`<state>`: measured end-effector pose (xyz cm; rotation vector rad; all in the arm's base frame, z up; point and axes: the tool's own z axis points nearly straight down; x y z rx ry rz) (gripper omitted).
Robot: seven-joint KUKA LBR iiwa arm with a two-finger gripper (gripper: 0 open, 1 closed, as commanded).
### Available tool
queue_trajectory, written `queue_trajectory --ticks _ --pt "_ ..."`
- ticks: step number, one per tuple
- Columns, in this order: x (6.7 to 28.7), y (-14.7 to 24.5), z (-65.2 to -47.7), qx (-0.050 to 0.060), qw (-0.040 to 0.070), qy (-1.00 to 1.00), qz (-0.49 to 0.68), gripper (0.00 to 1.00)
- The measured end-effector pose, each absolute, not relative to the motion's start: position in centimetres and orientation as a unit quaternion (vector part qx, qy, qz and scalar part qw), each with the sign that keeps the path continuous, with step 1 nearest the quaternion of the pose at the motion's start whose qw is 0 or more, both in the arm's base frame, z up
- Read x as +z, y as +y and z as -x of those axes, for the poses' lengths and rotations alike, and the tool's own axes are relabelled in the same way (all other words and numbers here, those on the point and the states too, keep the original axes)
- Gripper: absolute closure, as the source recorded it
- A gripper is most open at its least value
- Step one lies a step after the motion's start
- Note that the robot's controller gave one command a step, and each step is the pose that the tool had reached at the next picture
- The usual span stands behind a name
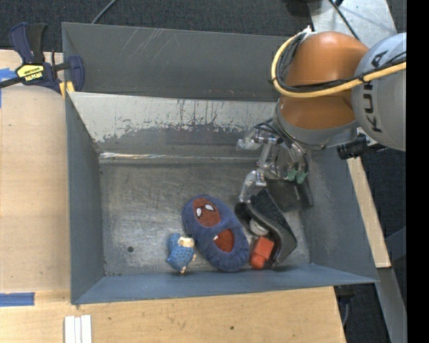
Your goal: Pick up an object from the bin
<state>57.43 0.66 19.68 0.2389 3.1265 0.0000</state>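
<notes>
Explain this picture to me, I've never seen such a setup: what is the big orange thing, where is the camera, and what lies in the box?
One camera looks down on a grey metal bin from above and a little to one side. The orange dome with the yellow cable is a cover on the wrist of a robot arm, which reaches in from the right. Below it hangs the gripper, the metal tool that picks things up.

Four things lie close together by the bin's near wall:
- a blue slipper with red patches
- a small blue toy figure to its left
- a black curved thing to its right, perhaps a shoe
- a small orange-red piece beside that

The gripper hangs just above the black thing. All four things seem to lie on the bin's floor, so nothing looks lifted yet.
</notes>
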Motion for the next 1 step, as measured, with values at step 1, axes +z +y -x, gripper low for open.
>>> queue_trajectory --ticks 1 --pt "8.40 3.59 -53.61 0.000 0.003 0.998 -0.070 0.00"
